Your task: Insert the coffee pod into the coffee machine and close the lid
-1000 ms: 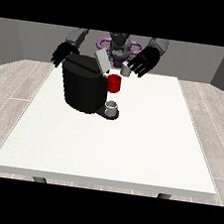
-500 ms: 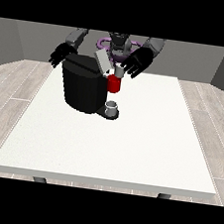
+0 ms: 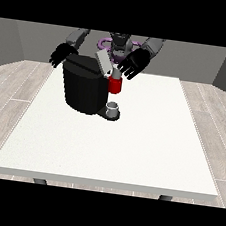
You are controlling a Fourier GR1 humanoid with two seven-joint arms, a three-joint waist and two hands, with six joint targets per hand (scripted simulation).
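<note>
White tabletop point(image 3: 130, 147), square, on dark legs; grey wood-plank floor, grey walls behind. Black coffee machine point(image 3: 84, 88) near the far edge, left of centre, lid point(image 3: 103, 62) tilted up. A red thing at the machine point(image 3: 115, 85) hangs over a grey cup point(image 3: 113, 108) on its base. Hand at the view's right point(image 3: 133, 64) closed just above the red thing, a small grey thing point(image 3: 116, 73) held at its fingertips. Hand at the view's left point(image 3: 62, 55) behind the machine, fingers relaxed.
</note>
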